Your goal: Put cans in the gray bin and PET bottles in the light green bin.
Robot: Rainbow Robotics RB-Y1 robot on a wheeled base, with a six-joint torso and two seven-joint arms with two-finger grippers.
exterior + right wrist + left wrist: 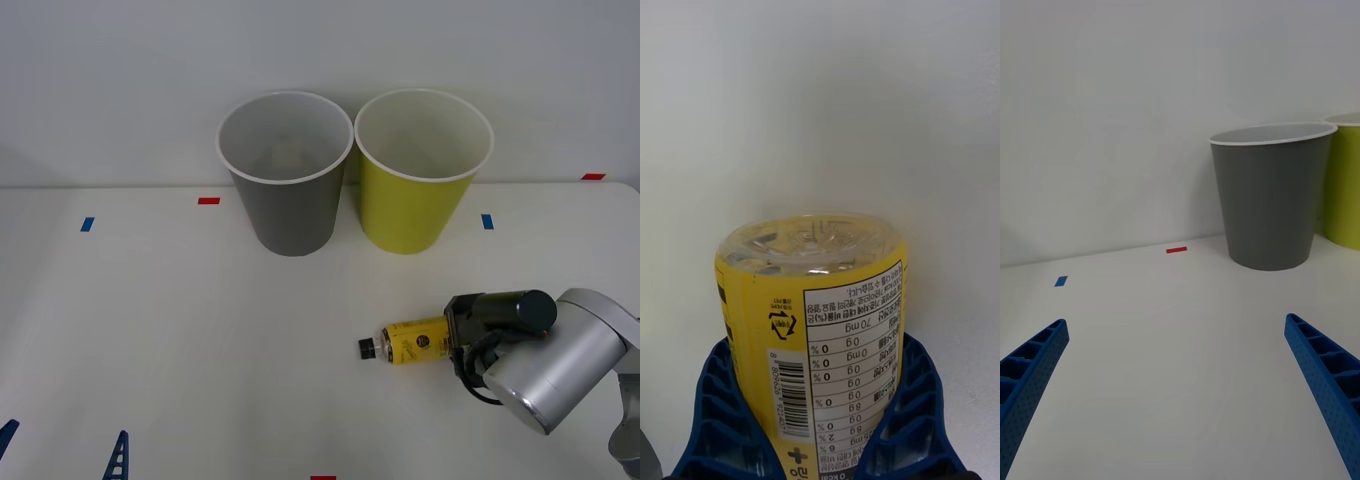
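A PET bottle (410, 342) with a yellow label and black cap lies on its side on the white table, in front of the light green bin (415, 200). My right gripper (447, 345) reaches in from the right and is shut on the bottle's base end; in the right wrist view the blue fingers (719, 405) press on both sides of the bottle (812, 300). The gray bin (290, 185) stands just left of the green one, both upright. My left gripper (62, 435) rests open at the front left corner, facing the gray bin (1270, 195).
Small red and blue tape marks (208, 200) dot the table. A white wall rises right behind the bins. Bare tabletop lies between the bottle and the bins and across the left half.
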